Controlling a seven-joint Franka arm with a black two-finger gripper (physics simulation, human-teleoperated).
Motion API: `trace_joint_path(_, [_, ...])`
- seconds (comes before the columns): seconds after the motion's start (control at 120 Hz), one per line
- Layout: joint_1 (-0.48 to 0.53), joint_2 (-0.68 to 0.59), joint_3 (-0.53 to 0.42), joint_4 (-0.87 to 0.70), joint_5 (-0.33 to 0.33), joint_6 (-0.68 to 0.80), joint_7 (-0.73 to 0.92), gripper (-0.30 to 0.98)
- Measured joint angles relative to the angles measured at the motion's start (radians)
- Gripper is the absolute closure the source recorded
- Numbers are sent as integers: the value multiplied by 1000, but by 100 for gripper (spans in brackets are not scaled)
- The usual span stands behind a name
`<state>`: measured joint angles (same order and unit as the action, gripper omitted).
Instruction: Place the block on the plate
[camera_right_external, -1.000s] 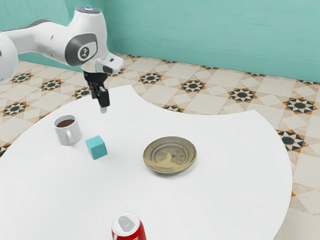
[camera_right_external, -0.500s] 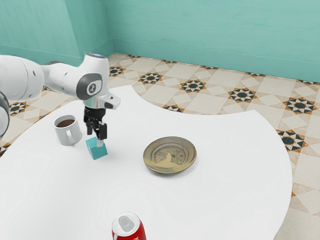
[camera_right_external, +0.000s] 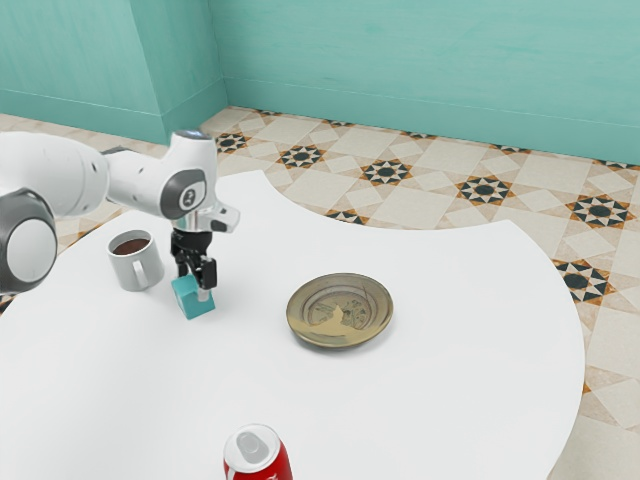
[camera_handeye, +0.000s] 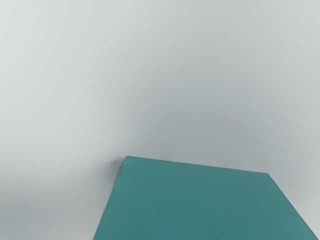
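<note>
White table (camera_right_external: 430, 410); one teal block (camera_right_external: 189, 304); our gripper (camera_right_external: 194, 287) at the block, whether closed we cannot tell; mug (camera_right_external: 130, 268) near block, plate (camera_right_external: 340, 310) farther.

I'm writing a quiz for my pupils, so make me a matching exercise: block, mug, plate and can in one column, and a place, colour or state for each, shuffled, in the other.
Things:
1. block
2. mug
3. plate
4. can

Descriptions:
A. brownish, bearing nothing
B. red, at the exterior view's lower edge
C. teal, at the claw
D. white, with dark drink inside

Right pairs: 1-C, 2-D, 3-A, 4-B
</note>
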<state>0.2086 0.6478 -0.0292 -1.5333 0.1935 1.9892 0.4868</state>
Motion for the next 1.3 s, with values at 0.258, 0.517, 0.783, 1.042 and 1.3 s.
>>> trace_joint_path(0.258, [11,11,0,-6,-26,18,8,4])
trace_joint_path(0.517, [11,8,0,-16,-32,15,13,18])
trace_joint_path(0.783, [10,-3,2,-32,-29,20,16,26])
trace_joint_path(1.042, [-13,-69,2,-60,-26,24,18,31])
trace_joint_path(1.3, [-113,-181,-40,-77,-45,31,16,31])
